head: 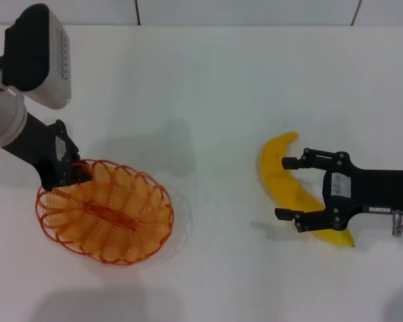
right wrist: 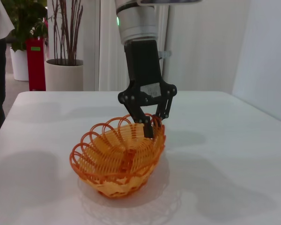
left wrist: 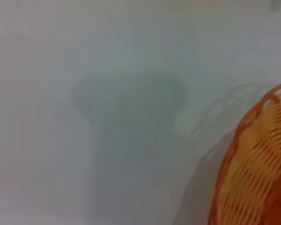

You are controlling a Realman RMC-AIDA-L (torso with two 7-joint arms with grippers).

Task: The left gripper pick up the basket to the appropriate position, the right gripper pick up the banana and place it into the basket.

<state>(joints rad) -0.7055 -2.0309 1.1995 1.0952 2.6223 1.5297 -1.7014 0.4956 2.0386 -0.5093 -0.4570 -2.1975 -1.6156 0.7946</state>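
The orange wire basket [head: 166,209] is at the left of the white table, and one edge of it [left wrist: 257,164] fills a corner of the left wrist view. My left gripper [head: 77,172] is shut on its far-left rim. In the right wrist view the left gripper [right wrist: 147,125] pinches that rim from above. The basket [right wrist: 117,161] seems tilted, with a shadow beneath it. The yellow banana [head: 274,164] lies on the table at the right. My right gripper [head: 282,188] is open, with its fingers above the banana.
The white table [head: 208,100] stretches between the basket and the banana. Beyond the table's far side, the right wrist view shows potted plants [right wrist: 65,51], a red object [right wrist: 36,63] and part of a person at the edge.
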